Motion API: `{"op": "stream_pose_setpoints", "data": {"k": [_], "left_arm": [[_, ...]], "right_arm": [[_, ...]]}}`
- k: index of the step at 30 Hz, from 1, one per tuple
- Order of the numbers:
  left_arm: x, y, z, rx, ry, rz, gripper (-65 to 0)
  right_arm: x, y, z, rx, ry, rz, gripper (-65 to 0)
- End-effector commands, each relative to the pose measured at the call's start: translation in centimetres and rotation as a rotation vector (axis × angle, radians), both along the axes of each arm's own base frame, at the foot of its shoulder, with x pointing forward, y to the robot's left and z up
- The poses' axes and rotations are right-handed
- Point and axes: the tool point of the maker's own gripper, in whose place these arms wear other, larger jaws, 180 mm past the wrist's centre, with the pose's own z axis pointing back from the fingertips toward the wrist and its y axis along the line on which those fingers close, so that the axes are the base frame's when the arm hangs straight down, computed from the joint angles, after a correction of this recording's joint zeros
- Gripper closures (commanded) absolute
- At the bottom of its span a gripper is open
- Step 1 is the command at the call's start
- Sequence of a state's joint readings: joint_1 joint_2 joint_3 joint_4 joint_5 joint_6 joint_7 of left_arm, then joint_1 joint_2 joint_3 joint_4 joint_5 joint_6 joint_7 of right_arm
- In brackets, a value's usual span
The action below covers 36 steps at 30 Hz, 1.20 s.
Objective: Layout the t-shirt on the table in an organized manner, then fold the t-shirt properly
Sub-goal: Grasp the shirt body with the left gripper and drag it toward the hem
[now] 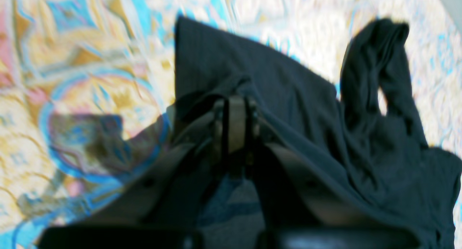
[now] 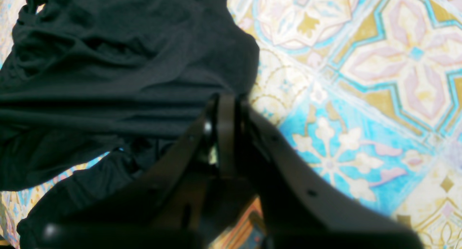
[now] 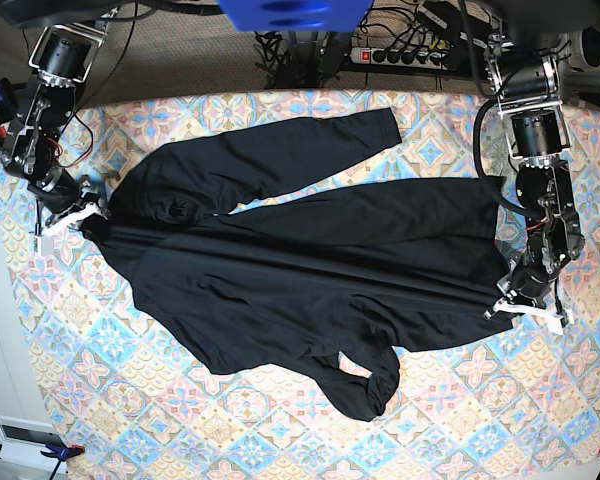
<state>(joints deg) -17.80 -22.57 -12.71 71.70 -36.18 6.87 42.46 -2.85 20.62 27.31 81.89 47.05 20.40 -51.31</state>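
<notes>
Item: the t-shirt (image 3: 300, 260), black, long-sleeved, spread across the middle of the table (image 3: 460, 420)
Long axis: you have it running left to right across the base view, one end at each claw
Upper sleeve: lies flat, reaching toward the upper centre of the base view
Lower sleeve: bunched into a loop at the lower centre of the base view, curled on itself, not laid out
Left gripper (image 3: 525, 305): at the right edge of the base view, closed on the cloth edge; in the left wrist view the jaws sit tight together at the left gripper (image 1: 236, 108) with the t-shirt (image 1: 306, 126) draped over and to the right of them
Right gripper (image 3: 75, 215): at the left edge of the base view, closed on the opposite end; in the right wrist view the right gripper (image 2: 225, 104) pinches the hem where the t-shirt (image 2: 108, 68) fills the upper left of the frame
Relation to watch: the garment lies between your two claws, each holding an end, so the body sits inward from both
Nearer arm to the bunched sleeve: clearly closer to the left gripper by my judgement
Slack: folds show in the body near the right gripper, but the cloth is drawn taut between the two grippers
Next call: likely opening the left gripper to let go of the cloth
</notes>
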Motion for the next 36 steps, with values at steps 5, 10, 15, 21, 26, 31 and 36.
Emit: {"op": "stream_pose_setpoints", "data": {"k": [5,10,15,21,26,31,36], "left_arm": [[2.7,1.1,4.9,0.039,-0.116,0.013,0.0],[5.1,1.5,8.9,0.057,-0.229,0.036,0.0],[7.4,1.8,12.7,0.077,-0.318,0.056,0.0],[9.7,2.1,12.1,0.160,-0.250,0.078,-4.6],[9.9,0.4,10.6,0.202,-0.195,0.060,-20.5],[8.6,0.2,7.8,0.200,-0.141,0.052,-27.7],[5.5,-0.1,6.0,0.150,-0.129,0.020,-28.5]], "right_arm": [[1.0,-1.0,1.9,-0.014,-0.060,-0.013,0.0],[1.0,-1.0,1.8,-0.016,-0.060,-0.013,0.0],[1.1,-0.9,1.8,-0.016,-0.060,-0.010,0.0],[1.1,-0.8,1.9,-0.018,-0.062,-0.007,0.0],[1.1,-0.8,1.9,-0.018,-0.062,-0.007,0.0],[1.1,-0.8,1.9,-0.017,-0.061,-0.006,0.0],[1.1,-0.7,2.0,-0.019,-0.063,-0.003,0.0]]}}
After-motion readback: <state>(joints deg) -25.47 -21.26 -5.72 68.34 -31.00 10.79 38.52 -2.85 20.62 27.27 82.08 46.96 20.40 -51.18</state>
